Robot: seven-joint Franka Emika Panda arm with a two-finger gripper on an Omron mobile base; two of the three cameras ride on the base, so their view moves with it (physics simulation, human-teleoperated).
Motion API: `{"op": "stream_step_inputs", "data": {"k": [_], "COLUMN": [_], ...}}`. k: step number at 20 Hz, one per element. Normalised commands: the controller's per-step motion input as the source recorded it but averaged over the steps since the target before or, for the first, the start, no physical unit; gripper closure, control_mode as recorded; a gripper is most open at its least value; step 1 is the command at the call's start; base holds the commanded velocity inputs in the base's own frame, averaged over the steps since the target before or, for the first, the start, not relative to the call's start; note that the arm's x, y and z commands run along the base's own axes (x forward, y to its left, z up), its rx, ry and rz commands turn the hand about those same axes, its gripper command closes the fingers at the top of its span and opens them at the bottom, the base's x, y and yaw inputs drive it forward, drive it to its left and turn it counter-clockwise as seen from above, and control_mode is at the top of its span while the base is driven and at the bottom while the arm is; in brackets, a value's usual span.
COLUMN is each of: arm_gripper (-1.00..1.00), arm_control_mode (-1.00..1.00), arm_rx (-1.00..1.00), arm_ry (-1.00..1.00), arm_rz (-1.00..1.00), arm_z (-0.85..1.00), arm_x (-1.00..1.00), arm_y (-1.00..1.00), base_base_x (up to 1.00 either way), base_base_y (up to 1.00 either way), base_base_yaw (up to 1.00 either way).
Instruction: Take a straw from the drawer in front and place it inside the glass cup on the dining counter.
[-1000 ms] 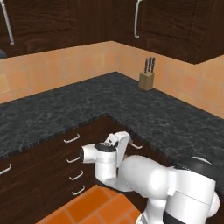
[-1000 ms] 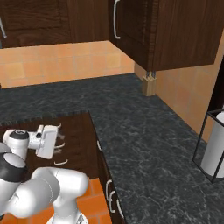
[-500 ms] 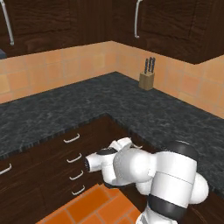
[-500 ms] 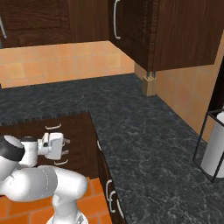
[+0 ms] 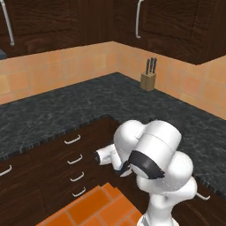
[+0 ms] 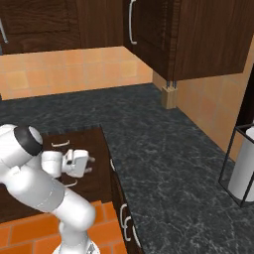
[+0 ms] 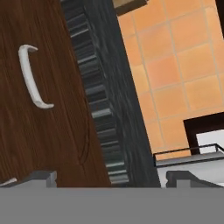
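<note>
Two-finger gripper (image 6: 88, 165) on white arm, jaws spread wide, nothing held. Dark brown wooden drawer front (image 7: 52, 109) close ahead; silver bar handle (image 7: 33, 78) off-centre toward one fingertip, its long axis running along view's height.

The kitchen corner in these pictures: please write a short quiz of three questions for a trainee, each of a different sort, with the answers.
1. True or false: the gripper holds a straw.
2. Multiple choice: what stands on the black counter by the tiled wall? A) a kettle B) a knife block C) a glass cup
3. Short answer: are the drawers below the counter edge open or closed?

Key
1. False. Its jaws stand open and empty, near the dark drawer fronts.
2. B. The knife block stands in the corner, with dark handles sticking up.
3. Closed. Every front with a silver handle sits flush.
</note>
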Motion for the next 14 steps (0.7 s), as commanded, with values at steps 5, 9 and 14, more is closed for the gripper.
{"op": "stream_step_inputs", "data": {"k": [5, 9, 14], "arm_gripper": [-1.00, -1.00, -1.00], "arm_control_mode": [-1.00, -1.00, -1.00], "arm_rx": [0.00, -0.02, -0.04], "arm_ry": [-0.01, -0.09, -0.10], "arm_rz": [-0.08, -0.05, -0.05], "arm_z": [-0.35, -0.29, -0.23], "arm_x": [0.44, 0.10, 0.23], "arm_y": [-0.13, -0.10, -0.17], "base_base_x": [0.00, 0.00, 0.00], "base_base_y": [0.00, 0.00, 0.00], "base_base_yaw": [0.00, 0.00, 0.00]}}
